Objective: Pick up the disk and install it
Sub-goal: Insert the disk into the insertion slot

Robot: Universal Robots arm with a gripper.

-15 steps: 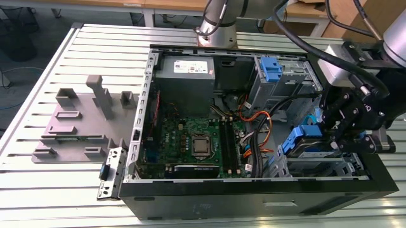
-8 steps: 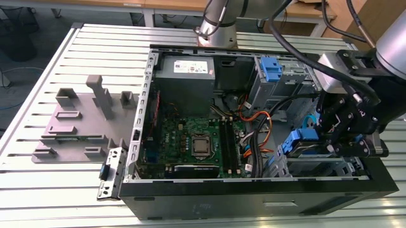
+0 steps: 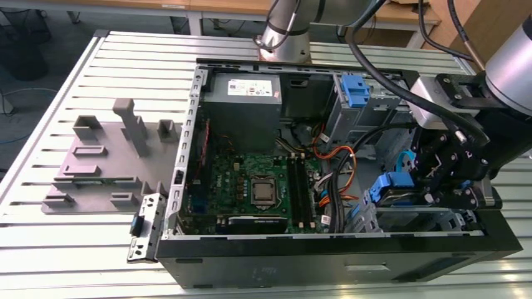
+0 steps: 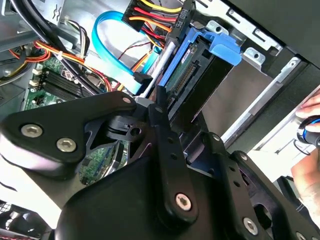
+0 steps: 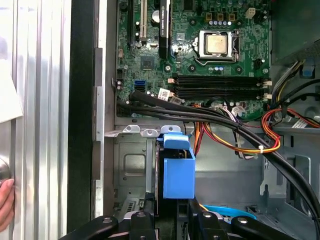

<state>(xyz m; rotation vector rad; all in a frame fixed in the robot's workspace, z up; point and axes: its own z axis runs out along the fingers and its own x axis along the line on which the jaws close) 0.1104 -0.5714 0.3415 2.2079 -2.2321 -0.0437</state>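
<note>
The disk (image 3: 389, 187), with blue carrier rails, stands on edge in the metal drive cage (image 3: 415, 219) at the near right corner of the open computer case. My gripper (image 3: 417, 182) reaches down from the exterior view's right and is shut on the disk. In the first wrist view the blue carrier end of the disk (image 5: 178, 172) sticks out between two black fingers (image 5: 145, 216), at the top of the cage. The second wrist view shows the disk (image 4: 197, 70) edge-on with its connector row, one fingertip (image 4: 160, 97) pressed against its side.
Thick black cables and orange-yellow wire bundles (image 5: 235, 135) run past the cage. The motherboard (image 3: 258, 180), power supply (image 3: 245, 93) and a blue bracket (image 3: 355, 90) on the upper cage fill the case. A grey fixture (image 3: 108, 156) lies on the table. A person's hand (image 4: 310, 127) rests outside the case.
</note>
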